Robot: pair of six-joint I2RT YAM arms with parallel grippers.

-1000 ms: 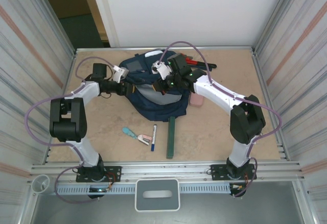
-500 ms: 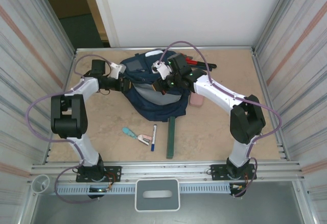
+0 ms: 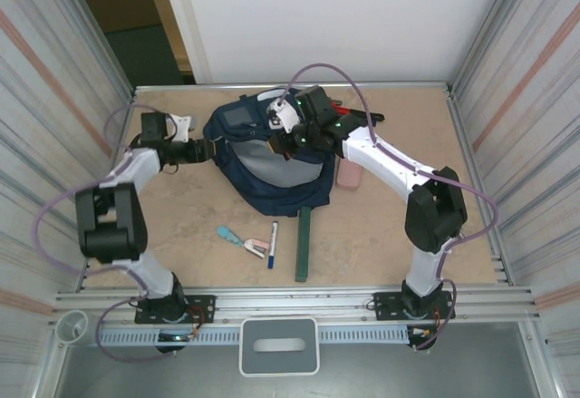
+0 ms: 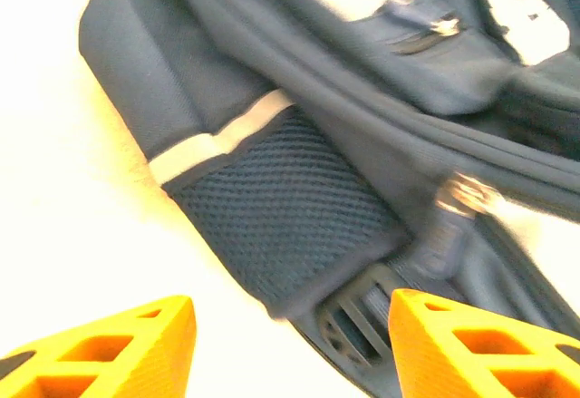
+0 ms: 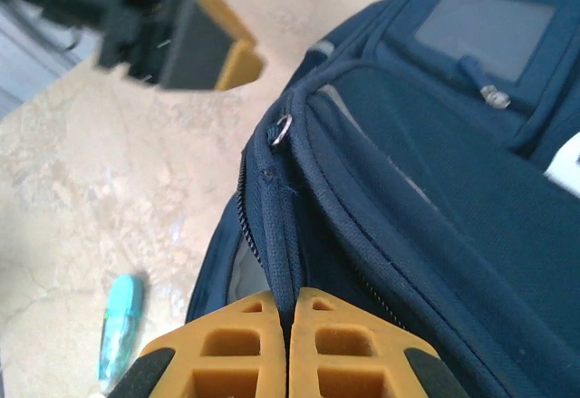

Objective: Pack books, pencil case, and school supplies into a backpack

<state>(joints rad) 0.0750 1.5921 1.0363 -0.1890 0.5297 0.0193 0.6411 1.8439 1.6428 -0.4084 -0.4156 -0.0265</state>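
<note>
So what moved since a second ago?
The left gripper opened, let go of the backpack and pulled back to the left. The right gripper, still shut on the backpack's rim, moved a bit farther back. The green book, marker, stapler and pencil case stayed put.

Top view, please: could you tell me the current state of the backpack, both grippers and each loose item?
backpack: unzipped, mouth open, lying on table.
right gripper: shut on backpack's zip edge.
left gripper: open, empty, beside backpack's side.
green book: on its long edge on table, unpacked.
marker: capped, on table, unpacked.
stapler: on table, unpacked.
pencil case: on table beside backpack, unpacked.
</note>
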